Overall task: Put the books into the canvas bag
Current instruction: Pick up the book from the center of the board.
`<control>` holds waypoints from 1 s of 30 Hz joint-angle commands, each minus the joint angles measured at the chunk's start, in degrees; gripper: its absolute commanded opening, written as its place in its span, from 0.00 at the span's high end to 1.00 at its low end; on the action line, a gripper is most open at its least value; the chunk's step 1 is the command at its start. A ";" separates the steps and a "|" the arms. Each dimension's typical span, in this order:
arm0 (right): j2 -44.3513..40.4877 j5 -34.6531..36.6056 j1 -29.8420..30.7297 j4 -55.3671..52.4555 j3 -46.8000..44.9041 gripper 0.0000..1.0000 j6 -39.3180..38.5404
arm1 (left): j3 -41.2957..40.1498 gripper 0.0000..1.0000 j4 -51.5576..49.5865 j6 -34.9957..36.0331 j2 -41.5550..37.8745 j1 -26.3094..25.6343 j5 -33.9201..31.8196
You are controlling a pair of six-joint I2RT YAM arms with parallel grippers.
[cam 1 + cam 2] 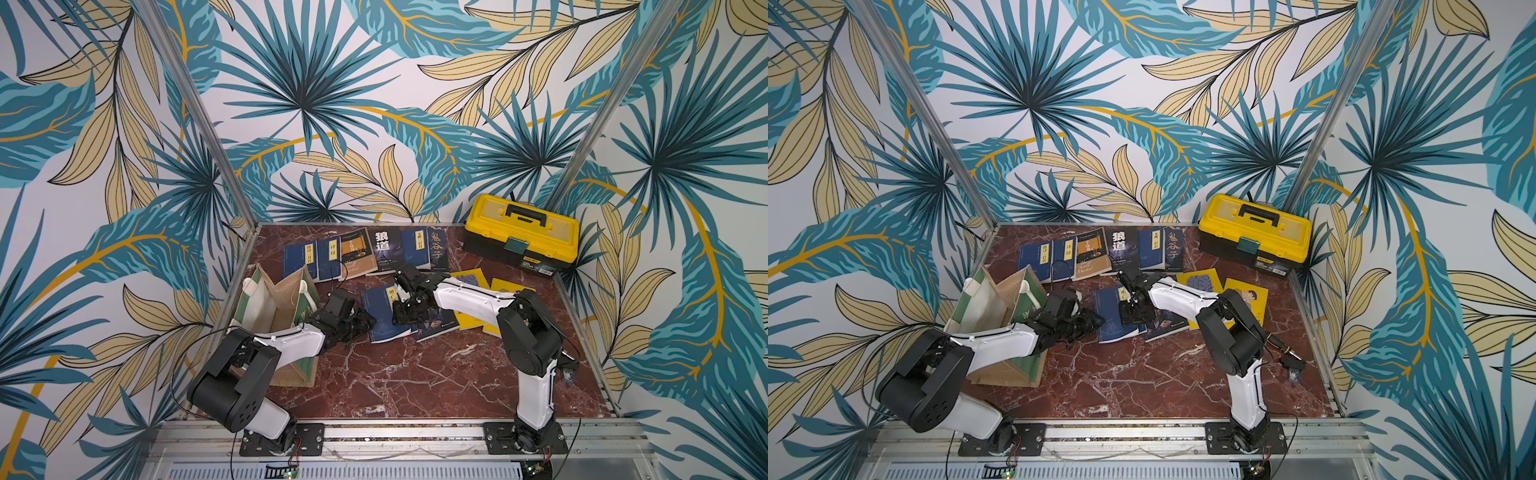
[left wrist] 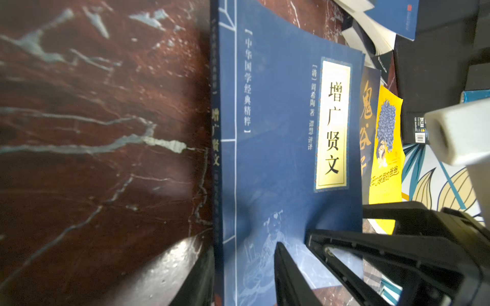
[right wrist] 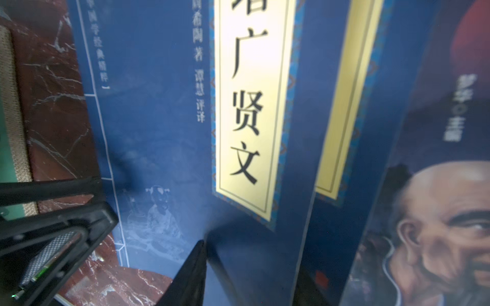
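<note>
Crowding one navy book (image 1: 382, 309) on the worktop (image 1: 415, 382), near the open bag (image 1: 266, 299): right gripper (image 1: 405, 318) part-open over its cover, left gripper (image 1: 365, 324) at its spine edge, jaws part-open, whether closing I can't tell.

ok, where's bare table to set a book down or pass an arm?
Free: front marble of the table, bordered by the canvas bag, the navy book and the right arm. Small gap between back-row books and toolbox. Crowded: centre, around the navy book and yellow books.
</note>
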 commanded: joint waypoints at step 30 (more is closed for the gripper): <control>-11.17 2.34 -0.71 0.61 -4.20 0.43 0.41 | 14.83 1.00 -20.18 15.07 -12.07 -2.21 1.82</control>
